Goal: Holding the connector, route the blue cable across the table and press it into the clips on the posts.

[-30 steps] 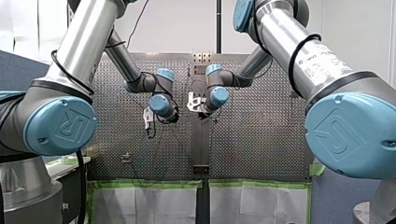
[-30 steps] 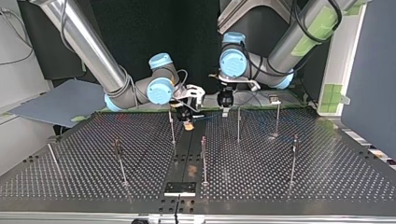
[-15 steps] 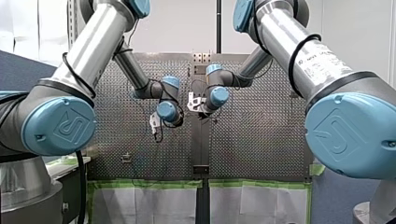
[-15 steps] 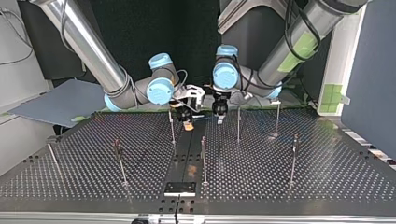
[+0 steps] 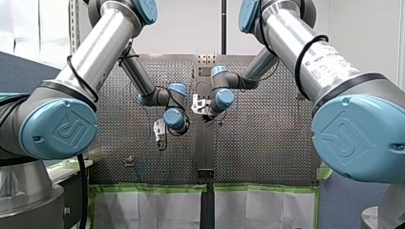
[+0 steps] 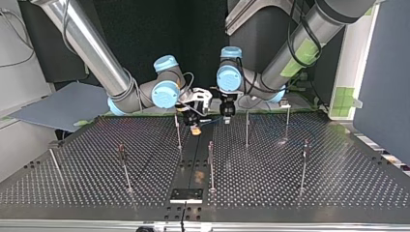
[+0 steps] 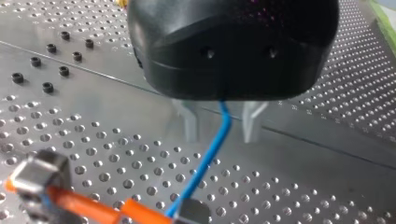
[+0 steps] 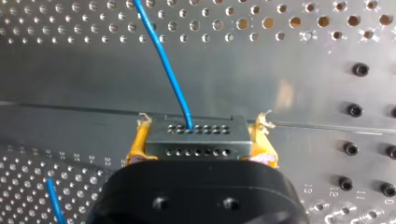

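In the right wrist view my right gripper is shut on the grey metal connector, with a yellow pad at each end of it. The thin blue cable leaves the connector's face and runs away over the plate. In the left wrist view my left gripper hovers low over the plate. Its two metal fingers stand apart, and the blue cable passes between them down to the connector. In the top view my left gripper sits just beside my right gripper.
Several thin upright posts stand on the perforated table: one by my right gripper, one by my left, and one nearer the camera. A black plate lies at the near edge.
My left arm has swung in toward my right gripper, leftward in the top view, and now straddles the cable. My right arm and the connector have not moved.
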{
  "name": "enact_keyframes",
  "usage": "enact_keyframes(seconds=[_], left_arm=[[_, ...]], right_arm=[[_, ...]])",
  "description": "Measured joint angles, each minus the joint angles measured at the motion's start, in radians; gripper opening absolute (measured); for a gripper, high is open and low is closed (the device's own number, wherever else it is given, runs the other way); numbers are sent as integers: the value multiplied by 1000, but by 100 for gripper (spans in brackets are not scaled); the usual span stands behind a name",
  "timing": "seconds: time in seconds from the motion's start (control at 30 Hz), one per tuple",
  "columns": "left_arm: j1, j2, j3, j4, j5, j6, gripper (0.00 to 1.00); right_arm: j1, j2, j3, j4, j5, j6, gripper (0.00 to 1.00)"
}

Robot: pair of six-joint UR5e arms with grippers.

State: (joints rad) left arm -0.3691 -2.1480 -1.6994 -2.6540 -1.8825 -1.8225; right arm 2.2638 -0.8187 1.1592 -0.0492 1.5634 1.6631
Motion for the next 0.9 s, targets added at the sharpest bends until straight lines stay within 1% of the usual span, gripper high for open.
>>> enact_keyframes(seconds=[0.33,0.47,0.57,0.73,0.9], left_arm=[[-6,3,0,-11,-3,-8,0],[-6,19,0,-33,-9,-13,0],[-7,37,0,-51,-24,-18,0],[-7,80,-1,-78,-64,-21,0],[-8,117,-1,-103,-81,-21,0]], right_arm=[[0,-1,0,1,-1,0,0],[0,-1,0,3,-1,-2,0],[1,-7,0,10,-2,-5,0],[4,-36,0,23,-2,-3,0],[2,-76,0,39,-3,0,0]])
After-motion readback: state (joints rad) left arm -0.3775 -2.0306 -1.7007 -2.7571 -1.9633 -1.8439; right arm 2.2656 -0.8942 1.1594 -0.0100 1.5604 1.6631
